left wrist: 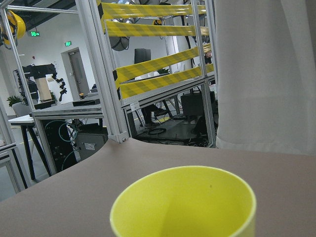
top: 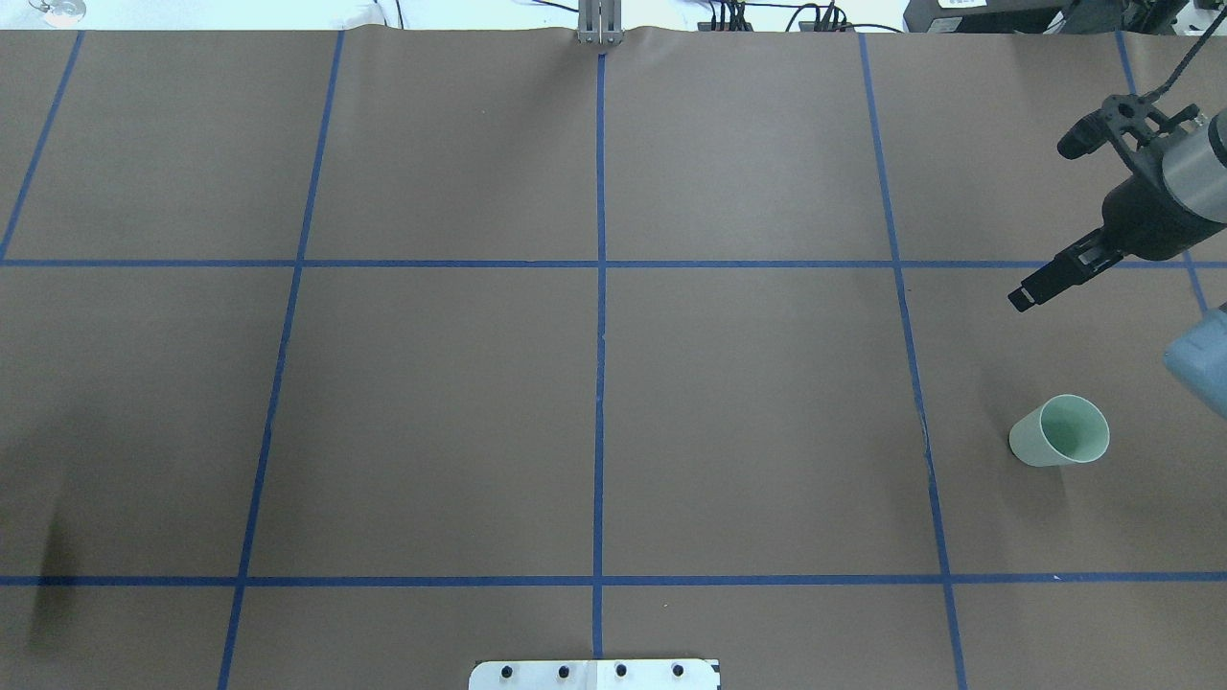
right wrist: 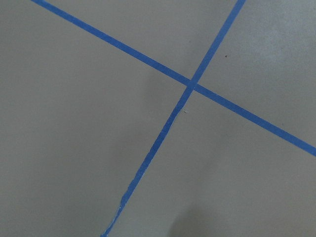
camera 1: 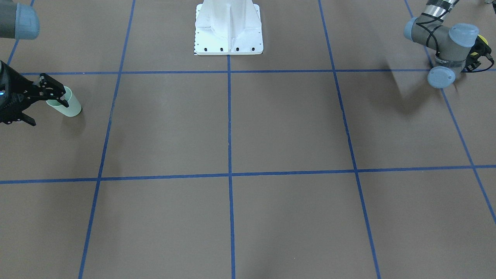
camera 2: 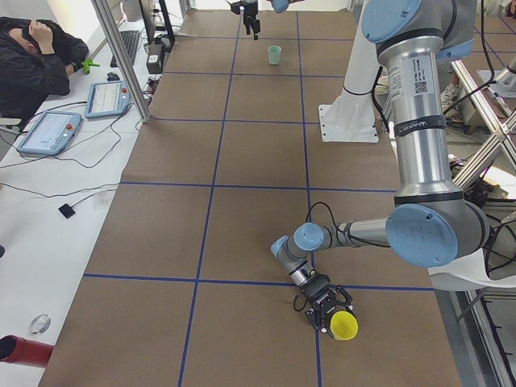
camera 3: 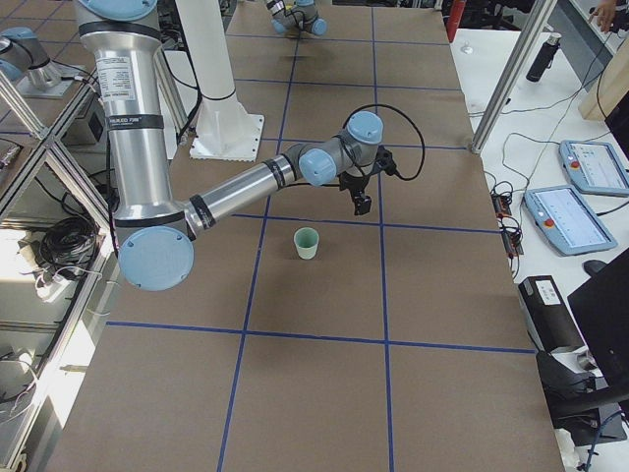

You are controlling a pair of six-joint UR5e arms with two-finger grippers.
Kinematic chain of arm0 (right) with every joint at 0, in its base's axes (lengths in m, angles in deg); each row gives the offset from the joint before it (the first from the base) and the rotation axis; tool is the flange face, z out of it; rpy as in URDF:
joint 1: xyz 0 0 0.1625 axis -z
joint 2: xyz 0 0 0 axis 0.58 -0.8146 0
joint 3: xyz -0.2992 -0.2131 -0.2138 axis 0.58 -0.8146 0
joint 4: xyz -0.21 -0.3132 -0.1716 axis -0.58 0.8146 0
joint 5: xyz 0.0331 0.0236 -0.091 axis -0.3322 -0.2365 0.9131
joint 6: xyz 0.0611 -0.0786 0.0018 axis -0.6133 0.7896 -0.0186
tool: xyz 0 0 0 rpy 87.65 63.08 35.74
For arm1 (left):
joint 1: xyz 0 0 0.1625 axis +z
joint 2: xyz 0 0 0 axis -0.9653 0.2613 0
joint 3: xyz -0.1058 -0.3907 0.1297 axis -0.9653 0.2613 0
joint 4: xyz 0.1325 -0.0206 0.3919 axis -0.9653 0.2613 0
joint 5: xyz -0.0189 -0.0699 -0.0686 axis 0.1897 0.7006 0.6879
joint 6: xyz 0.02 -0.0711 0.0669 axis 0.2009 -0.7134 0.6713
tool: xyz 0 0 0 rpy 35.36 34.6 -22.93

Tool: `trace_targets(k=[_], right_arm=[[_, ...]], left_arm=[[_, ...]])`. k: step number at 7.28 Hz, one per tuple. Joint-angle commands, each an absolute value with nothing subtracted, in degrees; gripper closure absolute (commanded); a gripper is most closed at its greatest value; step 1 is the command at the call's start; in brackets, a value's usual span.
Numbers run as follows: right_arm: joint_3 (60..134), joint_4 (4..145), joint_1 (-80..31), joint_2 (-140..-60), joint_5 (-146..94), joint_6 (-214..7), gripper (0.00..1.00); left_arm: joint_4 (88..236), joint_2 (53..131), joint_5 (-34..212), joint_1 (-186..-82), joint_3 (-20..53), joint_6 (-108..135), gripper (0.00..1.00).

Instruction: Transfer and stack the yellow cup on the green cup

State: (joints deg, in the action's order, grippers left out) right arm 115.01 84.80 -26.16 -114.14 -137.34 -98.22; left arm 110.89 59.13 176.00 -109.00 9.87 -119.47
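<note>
The yellow cup [left wrist: 183, 203] fills the bottom of the left wrist view, rim up. It also shows at the tip of the near arm in the exterior left view [camera 2: 343, 325] and as a sliver behind the wrist [camera 1: 482, 40]. My left gripper [camera 2: 326, 305] is right at it, low over the table; its fingers are hidden, so I cannot tell if it grips. The green cup [top: 1059, 431] stands upright on the table at my right. My right gripper [camera 1: 46, 110] is open and empty, hovering beyond the cup and apart from it in the overhead view [top: 1040, 286].
The white robot base [camera 1: 228, 29] stands at the table's near-robot edge. Blue tape lines [top: 600, 316] divide the brown table into squares. An operator [camera 2: 36, 64] sits at a side desk with tablets [camera 2: 50, 131].
</note>
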Motion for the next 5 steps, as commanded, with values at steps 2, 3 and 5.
trace_targets(k=[2,3,5], right_arm=[[115.09,84.87,-26.16,-114.14,-137.43,-98.22,0.0],[115.18,84.87,-26.16,-114.14,-137.52,-98.22,0.0],[115.18,84.79,-26.16,-114.05,-137.52,-98.22,0.0]], left_arm=[[111.09,57.22,175.75,-108.96,10.24,-118.12,0.73],[111.1,54.51,175.66,-109.04,12.68,-116.29,0.77],[111.1,45.99,175.22,-109.48,23.82,-109.8,0.81]])
